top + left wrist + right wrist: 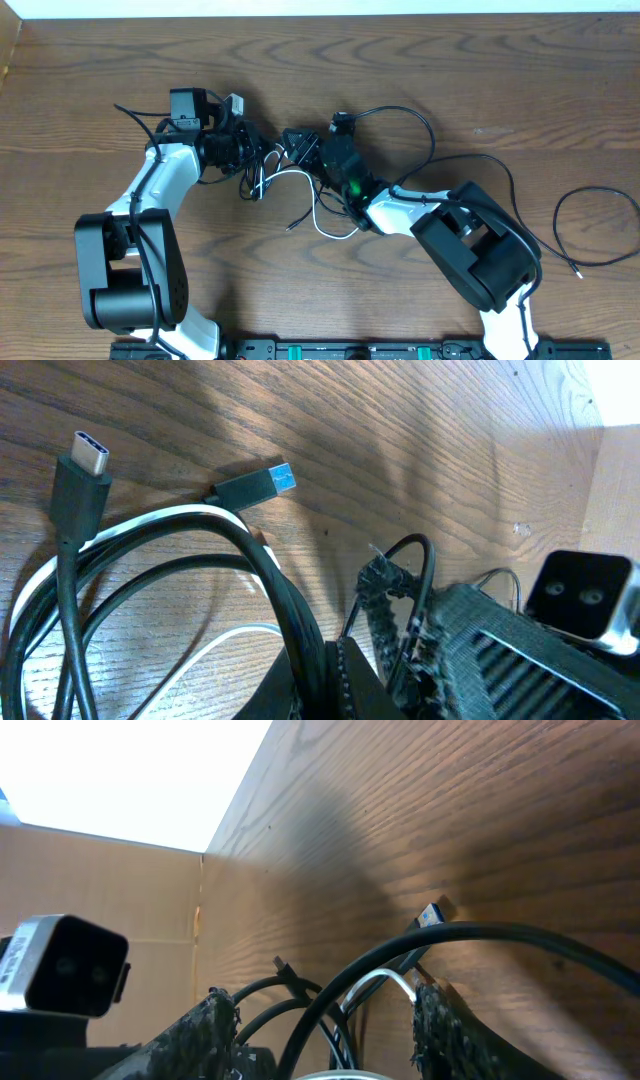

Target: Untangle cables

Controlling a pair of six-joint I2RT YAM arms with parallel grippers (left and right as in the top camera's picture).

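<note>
Table (450, 60), centre-left: both arms meet over the knot. Left pincer (248, 152) fully closed, black cord (265, 560) looks pinched in it. Right pincer (325, 1010) has fingers apart, straddling loops, gripping nothing. White cord (228, 634) threads thru the black loops. Both prob. light, floppy, slick. I'd grab cord nr the flat plug (88, 460), not its tip.
</note>
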